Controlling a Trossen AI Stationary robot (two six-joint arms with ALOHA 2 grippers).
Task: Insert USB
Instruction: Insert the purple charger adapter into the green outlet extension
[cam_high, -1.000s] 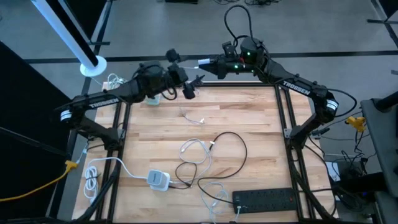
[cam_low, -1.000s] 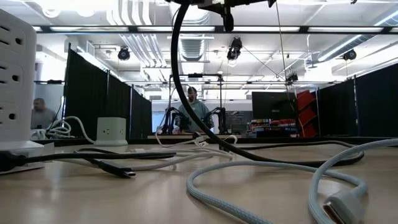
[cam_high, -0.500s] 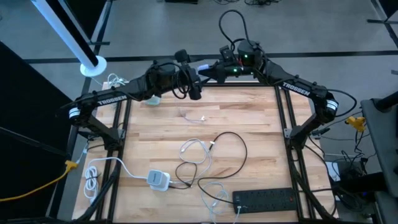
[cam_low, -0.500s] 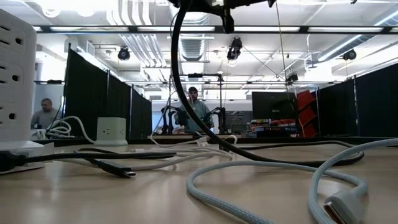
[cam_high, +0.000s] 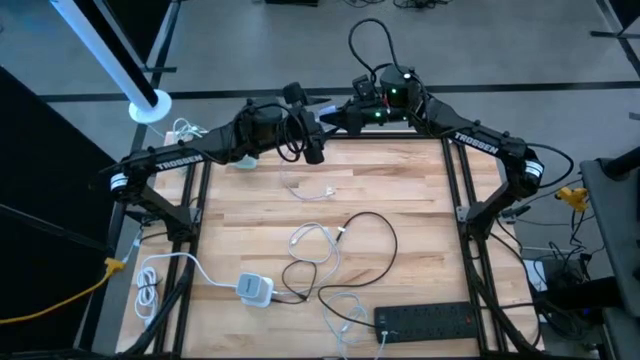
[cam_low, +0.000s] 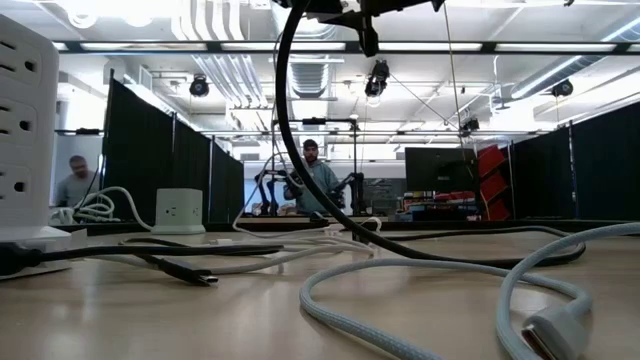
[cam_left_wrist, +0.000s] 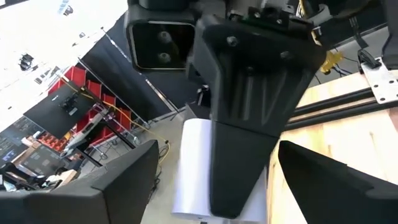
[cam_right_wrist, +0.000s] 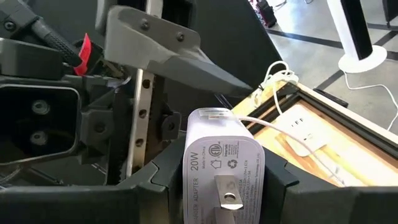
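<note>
My right gripper (cam_right_wrist: 224, 193) is shut on a white 20W adapter (cam_right_wrist: 222, 163) above the table's far edge (cam_high: 380, 140). The adapter's prongs face the wrist camera. A white USB plug (cam_right_wrist: 214, 113) sits at the adapter's far end, and its thin white cable (cam_right_wrist: 283, 127) runs down to the table (cam_high: 300, 186). My left gripper (cam_high: 316, 126) is open and faces the right one. Its fingers (cam_left_wrist: 329, 177) stand on either side of the adapter's far end (cam_left_wrist: 191, 168) and touch nothing. My right gripper pinches the adapter's two side faces (cam_right_wrist: 256, 169) between its two fingers. The fingers come level from the table's right and lie along the adapter's length. The adapter is lifted clear of the table, its plugged end toward my left gripper and the cable hanging slack.
On the table lie a white charger block (cam_high: 255, 288), a black power strip (cam_high: 425, 320), a black cable loop (cam_high: 365, 245), a white cable coil (cam_high: 310, 245) and a white outlet cube (cam_right_wrist: 300, 134) at the far left. Two people (cam_low: 315, 175) are in the room behind.
My left gripper has moved toward the table's right edge, close up to the adapter. My right gripper has come a little toward the left and near side with the adapter, so the two grippers now meet above the far edge.
</note>
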